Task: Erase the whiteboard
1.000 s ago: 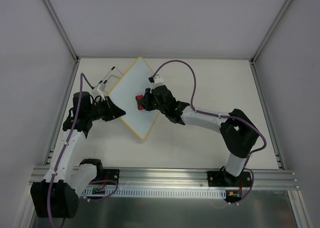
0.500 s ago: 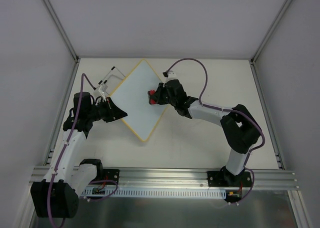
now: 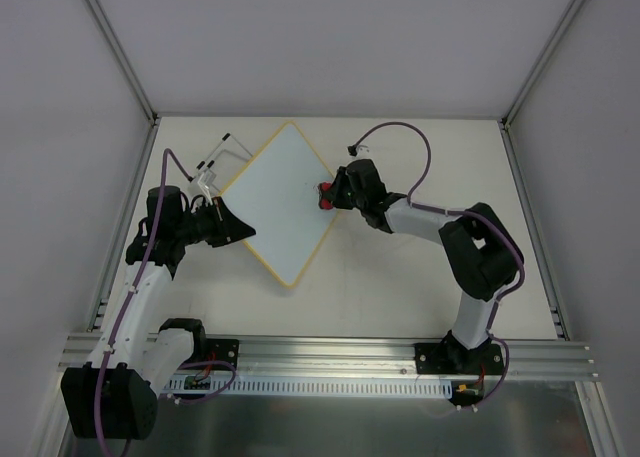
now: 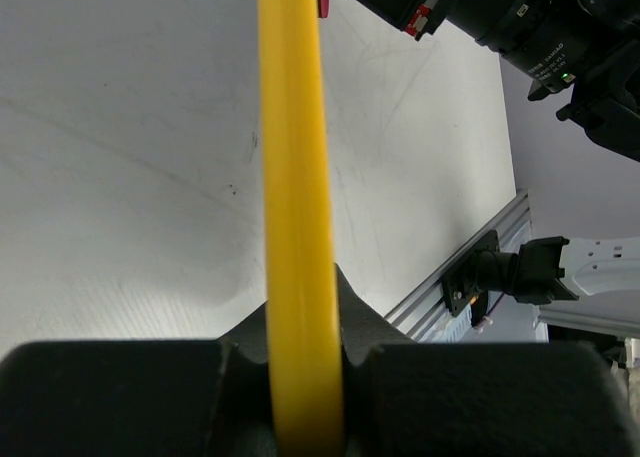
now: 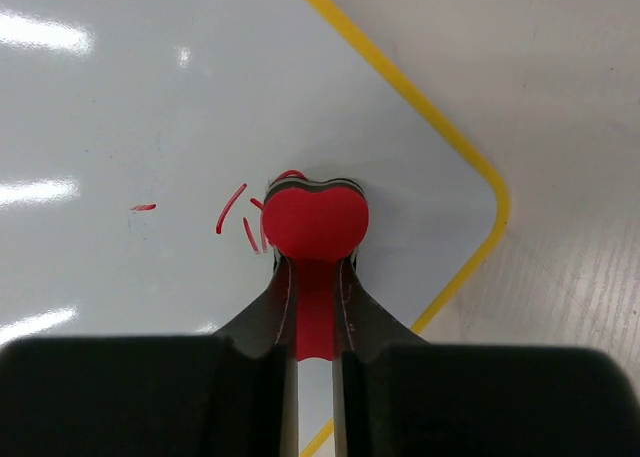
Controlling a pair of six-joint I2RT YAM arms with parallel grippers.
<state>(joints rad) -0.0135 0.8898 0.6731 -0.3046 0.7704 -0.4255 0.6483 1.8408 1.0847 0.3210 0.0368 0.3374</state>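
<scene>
Yellow-framed whiteboard (image 3: 285, 202) looks stiff, light, slick; best held by frame edge, where left gripper (image 4: 300, 317) pinches it. Right gripper (image 5: 315, 272) pinches red eraser (image 5: 316, 220) beside red strokes (image 5: 232, 209).

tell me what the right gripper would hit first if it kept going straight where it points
The right gripper would meet the whiteboard first; its red eraser looks pressed on it, with red strokes beside it. Depth is unclear.

Overhead light bright, even and diffuse; shadows faint. Right wrist view: white glare streaks on whiteboard (image 5: 200, 107), left side. Left wrist view: yellow frame (image 4: 295, 227) close, soft-focus, foreground dark.
</scene>
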